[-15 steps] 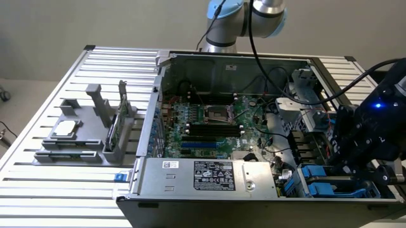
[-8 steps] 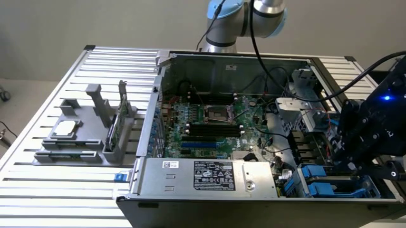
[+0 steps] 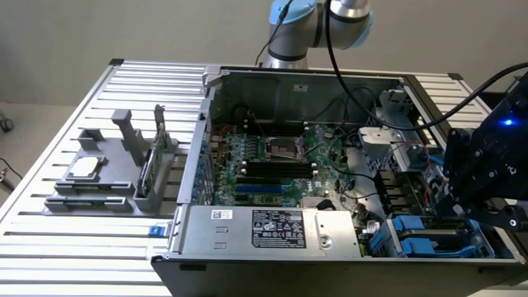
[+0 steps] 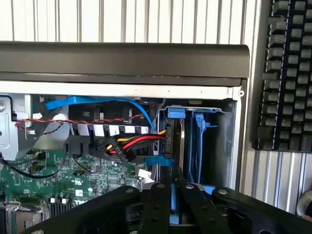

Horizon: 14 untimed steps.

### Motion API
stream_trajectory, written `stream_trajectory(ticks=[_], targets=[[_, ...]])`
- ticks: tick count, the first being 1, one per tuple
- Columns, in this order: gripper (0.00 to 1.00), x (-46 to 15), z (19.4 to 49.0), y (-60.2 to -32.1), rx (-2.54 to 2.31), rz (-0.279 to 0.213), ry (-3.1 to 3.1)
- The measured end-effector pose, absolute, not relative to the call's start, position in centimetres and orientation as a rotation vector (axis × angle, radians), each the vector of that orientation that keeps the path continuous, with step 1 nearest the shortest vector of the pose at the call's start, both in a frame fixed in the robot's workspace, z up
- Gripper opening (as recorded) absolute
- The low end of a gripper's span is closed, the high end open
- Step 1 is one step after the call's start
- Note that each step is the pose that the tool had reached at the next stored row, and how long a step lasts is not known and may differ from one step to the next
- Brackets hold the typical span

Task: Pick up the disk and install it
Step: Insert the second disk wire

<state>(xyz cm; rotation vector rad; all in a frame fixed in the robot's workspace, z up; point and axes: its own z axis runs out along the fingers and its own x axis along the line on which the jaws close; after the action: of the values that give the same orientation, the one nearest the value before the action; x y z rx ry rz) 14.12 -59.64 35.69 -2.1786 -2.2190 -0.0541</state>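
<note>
The disk (image 4: pixel 174 139) stands on edge in the drive bay at the corner of the open computer case (image 3: pixel 216 93), its bright blue carrier rail showing at the end. A second blue carrier (image 4: pixel 200 136) sits in the slot beside it. My black gripper (image 4: pixel 174 184) hangs just above the disk's edge, its two fingers (image 4: pixel 160 200) drawn almost together, with nothing clearly held between them. In the exterior view the gripper (image 3: pixel 454 212) hovers over the blue carriers (image 3: pixel 412 234) at the case's near corner, on that view's right.
Red, yellow and black cables (image 4: pixel 131 144) and a blue cable run close beside the bay. The power supply (image 3: pixel 272 229) borders it. A grey fixture (image 3: pixel 99 179) holds a square chip and a green card. A keyboard (image 4: pixel 287 73) lies outside the case.
</note>
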Motion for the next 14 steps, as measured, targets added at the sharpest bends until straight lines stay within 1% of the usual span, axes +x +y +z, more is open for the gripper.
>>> stream_trajectory(ticks=[1, 14], targets=[[0.11, 14.12, 35.69, -59.64, -2.179, -0.054, -2.219], [0.11, 14.12, 34.8, -59.64, -2.176, -0.059, -2.217]])
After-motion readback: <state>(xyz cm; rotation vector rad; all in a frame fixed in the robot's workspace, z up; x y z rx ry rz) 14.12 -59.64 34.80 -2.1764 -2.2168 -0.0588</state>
